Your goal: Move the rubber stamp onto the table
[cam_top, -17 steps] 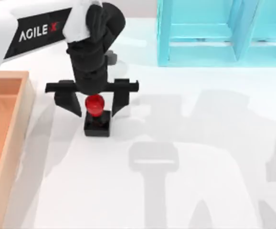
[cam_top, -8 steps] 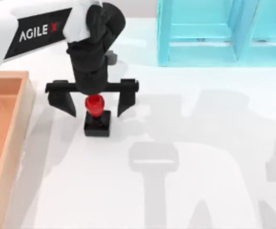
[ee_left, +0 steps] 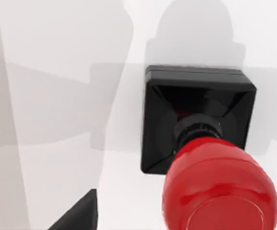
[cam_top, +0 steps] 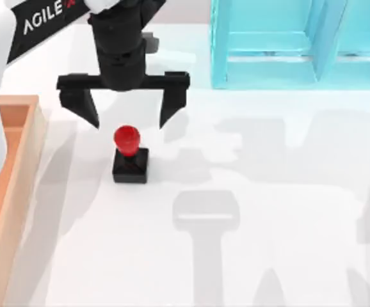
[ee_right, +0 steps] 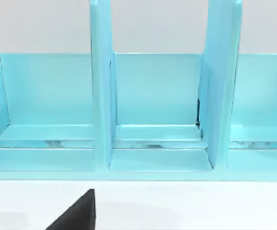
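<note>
The rubber stamp (cam_top: 130, 157), a black square base with a round red knob, stands upright on the white table (cam_top: 268, 192), a little right of the wooden tray. My left gripper (cam_top: 126, 118) hangs open just behind and above the knob, holding nothing, its two black fingers spread wider than the stamp. The left wrist view looks straight down on the rubber stamp (ee_left: 201, 143), with one black fingertip (ee_left: 78, 215) at the frame's edge. The right wrist view faces the turquoise shelf, and a black fingertip (ee_right: 76, 213) of the right gripper shows at its edge.
A light-brown wooden tray (cam_top: 15, 185) with a raised rim runs along the table's left edge. A turquoise shelf unit (cam_top: 287, 45) stands at the back right, seen close up as shelf compartments (ee_right: 153, 110). Arm shadows fall across the table's middle and right.
My left gripper has lifted up and back off the stamp's knob, with its fingers spread a little wider. The stamp has stayed in place on the table.
</note>
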Robot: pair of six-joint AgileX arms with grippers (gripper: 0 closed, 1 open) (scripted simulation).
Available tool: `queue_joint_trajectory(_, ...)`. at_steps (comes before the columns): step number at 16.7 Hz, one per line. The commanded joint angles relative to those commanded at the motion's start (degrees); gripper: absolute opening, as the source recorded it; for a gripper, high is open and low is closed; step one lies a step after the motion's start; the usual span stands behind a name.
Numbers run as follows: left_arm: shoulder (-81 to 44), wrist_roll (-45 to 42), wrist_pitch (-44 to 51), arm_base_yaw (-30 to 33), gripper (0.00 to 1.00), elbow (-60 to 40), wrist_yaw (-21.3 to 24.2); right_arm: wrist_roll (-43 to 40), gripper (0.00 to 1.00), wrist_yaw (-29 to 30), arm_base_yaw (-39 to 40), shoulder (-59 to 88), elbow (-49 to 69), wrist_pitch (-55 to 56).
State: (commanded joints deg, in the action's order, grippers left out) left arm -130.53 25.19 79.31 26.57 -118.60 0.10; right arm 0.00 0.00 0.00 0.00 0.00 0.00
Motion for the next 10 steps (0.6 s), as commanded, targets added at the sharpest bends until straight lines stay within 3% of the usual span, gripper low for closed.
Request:
queue_joint_trajectory(5,-1.78,-0.11,16.52,0.15,1.0,-19.79,0.02,0.0,1.0,0.0,0.0,0.0,0.0,0.0)
queue_joint_trajectory(10,-2.06,-0.23,22.45,0.11,1.0,-25.81,0.04,0.0,1.0,0.0,0.0,0.0,0.0,0.0)
